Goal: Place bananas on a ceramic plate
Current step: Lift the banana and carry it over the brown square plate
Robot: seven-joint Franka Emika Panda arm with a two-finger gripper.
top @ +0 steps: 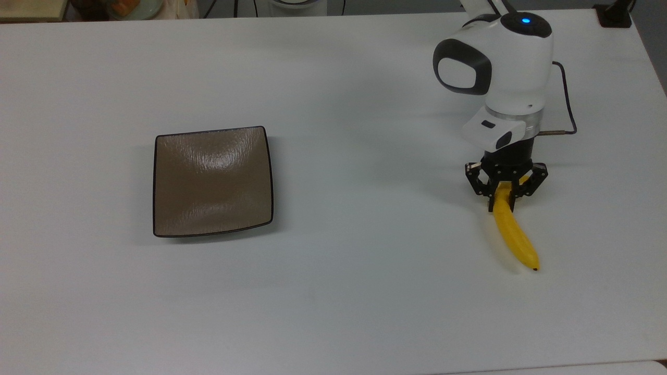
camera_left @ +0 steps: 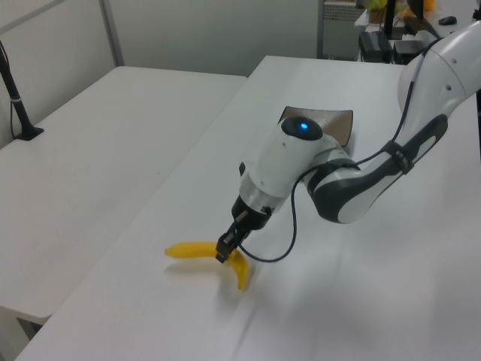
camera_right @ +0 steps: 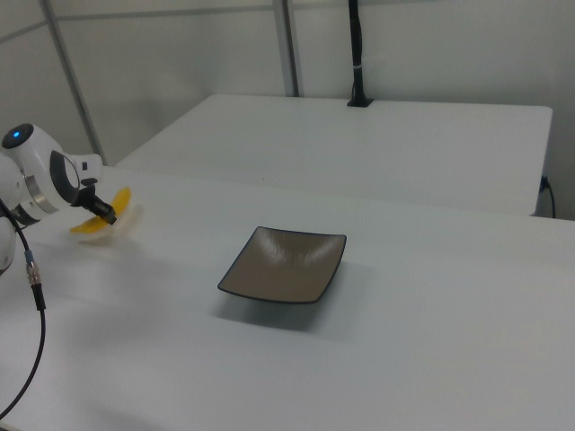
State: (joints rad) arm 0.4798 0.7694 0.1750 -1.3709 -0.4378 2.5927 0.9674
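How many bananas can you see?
1. The banana is at the top view's right, far from the brown plate, with the gripper shut on it near the stem end. Nothing here could hide another.

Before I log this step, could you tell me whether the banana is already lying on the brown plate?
No, the banana is far to the top view's right of the plate, held at its stem end by the gripper.

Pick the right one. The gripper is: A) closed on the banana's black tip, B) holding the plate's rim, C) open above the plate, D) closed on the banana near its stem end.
D: in the top view the gripper is shut on the banana near its stem end, far from the empty ceramic plate.
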